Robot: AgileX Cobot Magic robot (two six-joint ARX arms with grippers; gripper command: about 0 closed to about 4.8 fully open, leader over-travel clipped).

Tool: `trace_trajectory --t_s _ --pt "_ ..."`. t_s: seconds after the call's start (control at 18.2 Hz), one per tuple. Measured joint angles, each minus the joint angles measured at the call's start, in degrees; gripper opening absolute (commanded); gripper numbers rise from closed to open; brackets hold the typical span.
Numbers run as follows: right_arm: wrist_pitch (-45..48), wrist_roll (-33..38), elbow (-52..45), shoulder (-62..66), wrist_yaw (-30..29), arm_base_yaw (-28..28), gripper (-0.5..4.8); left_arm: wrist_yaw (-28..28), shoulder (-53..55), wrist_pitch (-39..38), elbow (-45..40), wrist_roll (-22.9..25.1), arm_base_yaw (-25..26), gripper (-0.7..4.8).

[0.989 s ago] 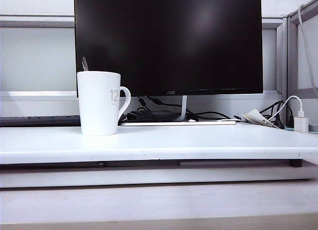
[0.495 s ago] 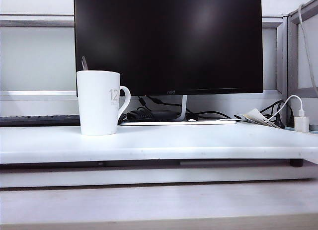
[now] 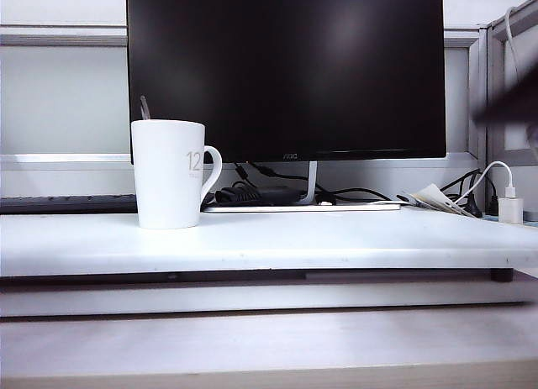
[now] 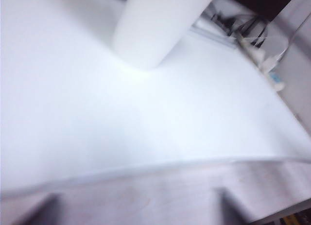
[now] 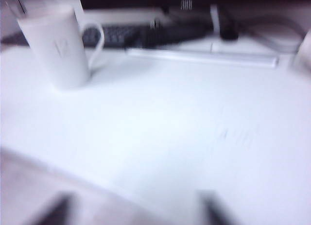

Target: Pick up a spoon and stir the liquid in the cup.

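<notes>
A black monitor [image 3: 286,70] fills most of the exterior view, standing on a slim silver stand at the back of a white table [image 3: 277,242]. The table top runs the full width of the view, with a bare stretch in front of the cup.

The cup [image 3: 168,174], a tall white mug flaring slightly toward the rim, stands upright on the left part of the table, just in front of the monitor's left edge. Its loop handle points to the right, and a grey "12" is printed on the side next to the handle. A dark keyboard [image 3: 67,204] lies behind it at the left edge.

Under the monitor sits a tangle of black cables [image 3: 261,191], and at the far right a white charger plug [image 3: 509,208] with its white lead stands on the table.

A blurred dark shape, part of the right arm [image 3: 508,103], shows at the upper right edge of the exterior view, well apart from the cup.

The left gripper [image 4: 136,208] shows in its wrist view only as two blurred dark fingertips standing apart with nothing between them, over the table's front edge, with the cup ahead. The right gripper [image 5: 131,208] looks the same: two blurred tips spread, holding nothing, above the table, the cup farther off.

The spoon [image 3: 145,108] stands in the cup; only its thin dark grey handle tip pokes above the rim at the left.
</notes>
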Motion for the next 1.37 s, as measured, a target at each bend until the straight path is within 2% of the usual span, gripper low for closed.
trace_trajectory --t_s 0.05,0.16,0.44,0.82,1.04,1.15,1.37 --pt "0.2 0.2 -0.9 -0.1 -0.5 0.0 -0.05 -0.1 0.0 0.2 -0.4 -0.1 0.0 -0.10" --pt "0.2 0.3 -2.9 -0.1 -0.7 0.0 -0.02 -0.7 -0.2 1.3 -0.6 -0.2 0.0 -0.06" --pt "-0.6 0.5 -3.2 -0.1 -0.6 0.0 0.03 -9.4 -0.2 1.5 -0.8 2.3 0.0 -0.05" --pt "-0.9 0.5 -3.2 -0.9 -0.6 -0.1 0.03 -9.7 -0.2 1.5 -0.8 2.3 0.0 -0.05" --pt "-1.4 0.5 -3.2 -7.3 -0.8 -3.2 0.03 -9.6 -1.2 1.7 -0.9 2.3 0.5 -0.05" --pt "-1.1 0.5 -3.2 -13.4 -0.8 -7.9 0.03 -9.3 -1.2 1.7 -0.9 2.3 4.7 -0.05" --pt "0.2 0.5 -3.2 -13.6 -0.7 -14.4 0.03 -9.5 -1.2 1.8 -0.9 2.3 13.2 -0.05"
